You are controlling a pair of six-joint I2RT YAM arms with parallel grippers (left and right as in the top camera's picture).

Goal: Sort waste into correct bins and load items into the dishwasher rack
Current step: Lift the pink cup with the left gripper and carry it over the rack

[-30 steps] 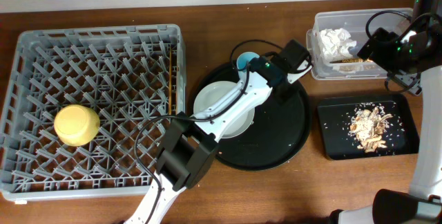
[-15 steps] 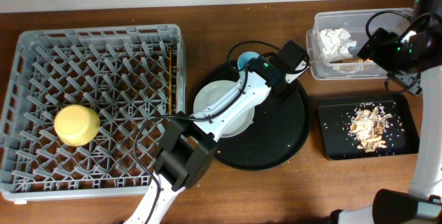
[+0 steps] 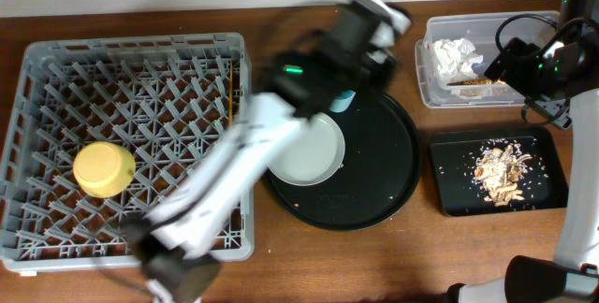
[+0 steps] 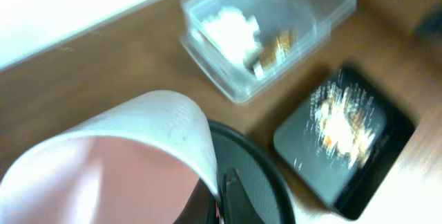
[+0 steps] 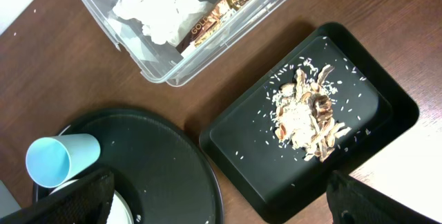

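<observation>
While the left gripper (image 4: 219, 198) holds the pink cup (image 4: 103, 162) clamped above the round tray (image 4: 261, 182), loading's in hand. Next: carry to dishwasher rack (image 3: 140, 43), seat between pegs. Right gripper (image 5: 221, 200) apart, empty.

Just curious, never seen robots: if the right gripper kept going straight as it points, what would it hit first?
Probably the bare table strip between the round black tray and the shallow black tray, below the open right gripper. Depth is unclear; either rim might come first.
</observation>
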